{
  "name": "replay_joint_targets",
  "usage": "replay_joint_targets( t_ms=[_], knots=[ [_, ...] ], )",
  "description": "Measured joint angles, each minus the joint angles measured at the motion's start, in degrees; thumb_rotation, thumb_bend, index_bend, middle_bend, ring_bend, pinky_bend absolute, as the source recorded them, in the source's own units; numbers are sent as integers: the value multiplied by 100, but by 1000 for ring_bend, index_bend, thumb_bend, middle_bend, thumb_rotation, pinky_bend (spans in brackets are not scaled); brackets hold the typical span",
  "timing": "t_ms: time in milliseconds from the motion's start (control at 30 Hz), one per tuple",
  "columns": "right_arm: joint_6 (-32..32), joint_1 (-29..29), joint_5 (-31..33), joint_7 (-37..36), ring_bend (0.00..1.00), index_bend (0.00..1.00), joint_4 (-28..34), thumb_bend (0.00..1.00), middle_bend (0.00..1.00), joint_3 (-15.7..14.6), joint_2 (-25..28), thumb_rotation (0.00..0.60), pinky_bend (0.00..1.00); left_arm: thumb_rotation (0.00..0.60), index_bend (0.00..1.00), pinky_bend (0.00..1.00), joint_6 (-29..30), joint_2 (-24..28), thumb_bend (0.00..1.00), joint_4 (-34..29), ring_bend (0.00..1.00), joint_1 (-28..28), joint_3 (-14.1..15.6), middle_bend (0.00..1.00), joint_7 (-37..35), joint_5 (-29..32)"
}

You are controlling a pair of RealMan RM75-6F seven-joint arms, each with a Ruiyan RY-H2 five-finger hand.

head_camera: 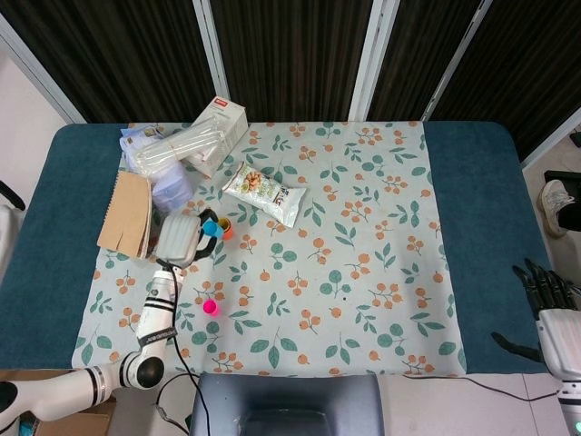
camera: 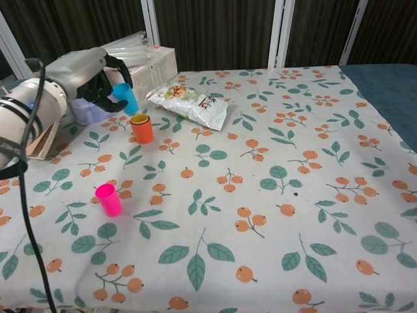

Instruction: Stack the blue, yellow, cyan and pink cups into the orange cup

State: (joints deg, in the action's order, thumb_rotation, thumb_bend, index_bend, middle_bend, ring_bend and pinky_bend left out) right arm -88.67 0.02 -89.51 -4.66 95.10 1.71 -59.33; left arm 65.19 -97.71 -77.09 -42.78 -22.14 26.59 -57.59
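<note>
My left hand (head_camera: 180,242) (camera: 96,79) holds a cyan cup (head_camera: 209,224) (camera: 125,98) in the air, just left of and above the orange cup (head_camera: 223,228) (camera: 142,130). The orange cup stands upright on the floral cloth, and a yellow cup's rim (camera: 139,119) shows inside it. A pink cup (head_camera: 211,307) (camera: 108,199) stands alone nearer the front edge. My right hand (head_camera: 545,291) hangs off the table's right side, fingers spread and empty. No separate blue cup is visible.
A snack bag (head_camera: 264,192) (camera: 189,101) lies right of the orange cup. A white box (head_camera: 221,130) (camera: 150,65), a plastic-wrapped bundle (head_camera: 172,150), a lavender container (camera: 91,101) and a brown notebook (head_camera: 127,213) crowd the back left corner.
</note>
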Motion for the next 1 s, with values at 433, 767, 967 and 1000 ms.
replay_joint_targets(
  t_ms=[433,767,967,1000],
  knots=[
    [86,38,133,9,0,0,-1,175,0,56,17,600,0,600,515,1000,-239,-884,355,1692,1000,-681,-292,1000,-29,441],
    [56,26,136,-7,0,0,4,175,0,65,22,600,0,600,516,1000,-243,-1051,357,1911,1000,-735,-135,1000,-40,382],
    [22,11,134,-61,0,0,-7,175,0,71,40,600,0,600,410,1000,-309,-1116,365,2070,1000,-719,-67,1000,-44,393],
    [21,10,131,-62,0,0,-7,175,0,71,40,600,0,600,332,1000,-332,-1115,365,2074,1000,-714,-59,1000,-43,402]
  ],
)
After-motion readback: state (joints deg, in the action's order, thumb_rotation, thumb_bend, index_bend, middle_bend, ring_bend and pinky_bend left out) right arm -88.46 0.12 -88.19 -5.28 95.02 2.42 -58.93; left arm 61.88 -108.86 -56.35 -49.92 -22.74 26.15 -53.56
